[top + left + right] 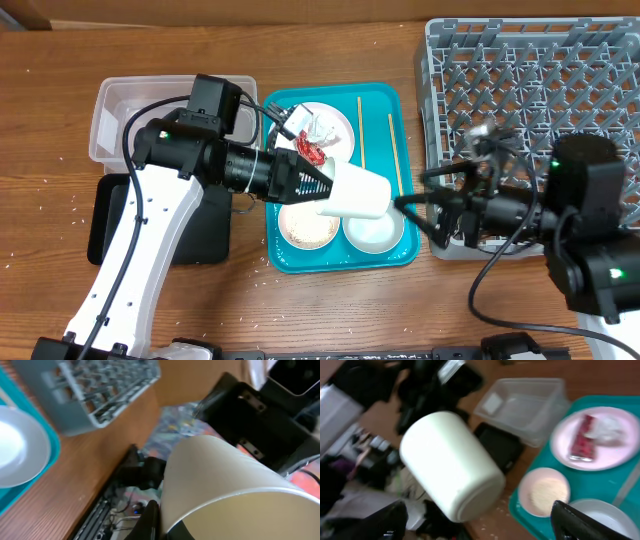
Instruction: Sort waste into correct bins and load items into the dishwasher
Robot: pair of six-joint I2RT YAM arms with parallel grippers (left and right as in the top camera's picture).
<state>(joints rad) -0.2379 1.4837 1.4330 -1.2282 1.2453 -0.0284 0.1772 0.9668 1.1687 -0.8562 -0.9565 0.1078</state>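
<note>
My left gripper is shut on the rim of a white cup and holds it sideways above the teal tray. The cup fills the lower right of the left wrist view, with my left gripper on its rim. My right gripper is open just right of the cup's base. In the right wrist view the cup sits ahead of the open right gripper. A pale pink plate holds the red wrapper and paper wad. Two chopsticks lie on the tray. One bowl holds rice; another bowl is empty.
The grey dish rack stands at the right. The clear tub sits at the upper left, with the black tray below it under my left arm. Loose rice grains are scattered on the wooden table.
</note>
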